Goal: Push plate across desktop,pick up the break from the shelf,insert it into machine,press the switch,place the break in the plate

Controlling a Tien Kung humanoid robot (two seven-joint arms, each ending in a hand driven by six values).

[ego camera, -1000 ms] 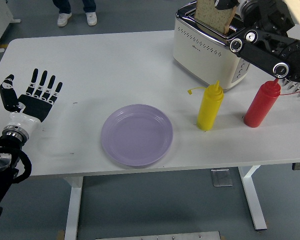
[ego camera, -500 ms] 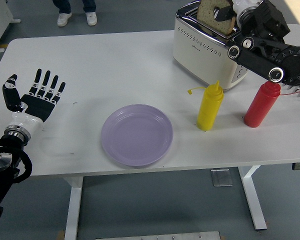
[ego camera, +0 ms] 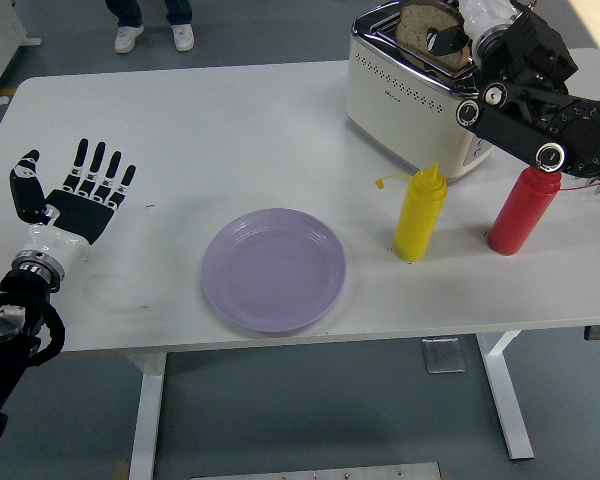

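My right hand (ego camera: 458, 35) grips the bread slice (ego camera: 427, 30), which sits partly down in a slot of the cream toaster (ego camera: 405, 95) at the bench's (ego camera: 230, 120) far right. My left hand (ego camera: 75, 200) hovers above the bench with fingers spread at the left edge. The purple plate (ego camera: 274, 269) sits near the front, left of the yellow bottle (ego camera: 420, 213) and red bottle (ego camera: 520, 212).
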